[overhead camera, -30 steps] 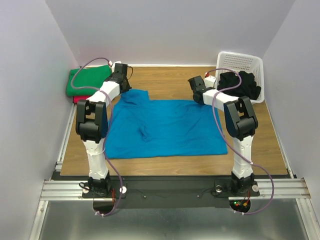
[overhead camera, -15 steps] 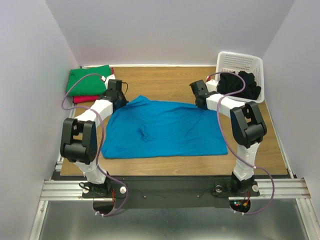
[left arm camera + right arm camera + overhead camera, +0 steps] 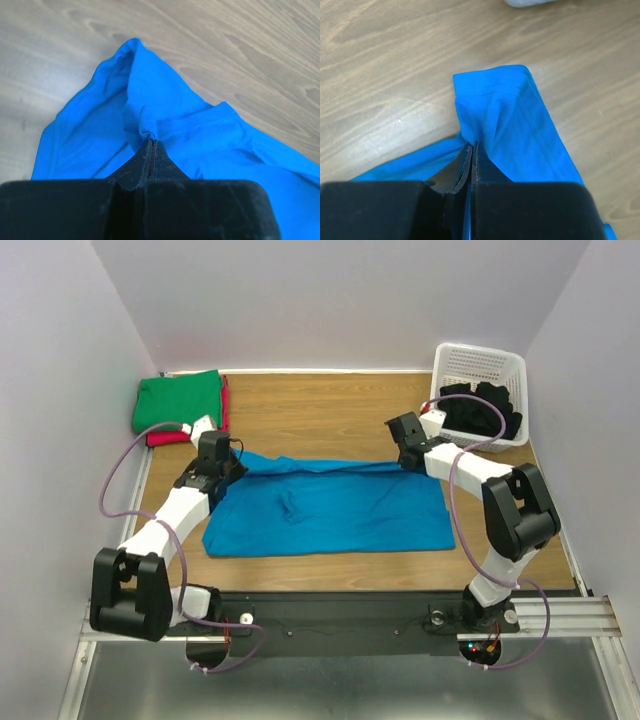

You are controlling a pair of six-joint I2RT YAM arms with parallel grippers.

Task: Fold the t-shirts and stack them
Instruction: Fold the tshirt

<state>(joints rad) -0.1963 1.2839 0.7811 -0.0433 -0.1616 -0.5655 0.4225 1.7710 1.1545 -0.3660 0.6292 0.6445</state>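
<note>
A turquoise-blue t-shirt (image 3: pixel 330 510) lies across the middle of the wooden table, its far edge lifted and pulled toward the near side. My left gripper (image 3: pixel 222 465) is shut on the shirt's far left corner (image 3: pixel 147 131). My right gripper (image 3: pixel 408 452) is shut on the far right corner (image 3: pixel 470 137). A folded green t-shirt (image 3: pixel 178 400) lies on a red-pink one (image 3: pixel 165 438) at the far left. Black t-shirts (image 3: pixel 482 410) fill the basket.
A white lattice basket (image 3: pixel 478 362) stands at the far right corner. White walls close in the left, back and right. A metal rail (image 3: pixel 330 615) runs along the near edge by the arm bases.
Both grippers have drawn the shirt's far edge toward the near side, so the shirt now covers less depth. The left arm has swung out to the left and lower.
</note>
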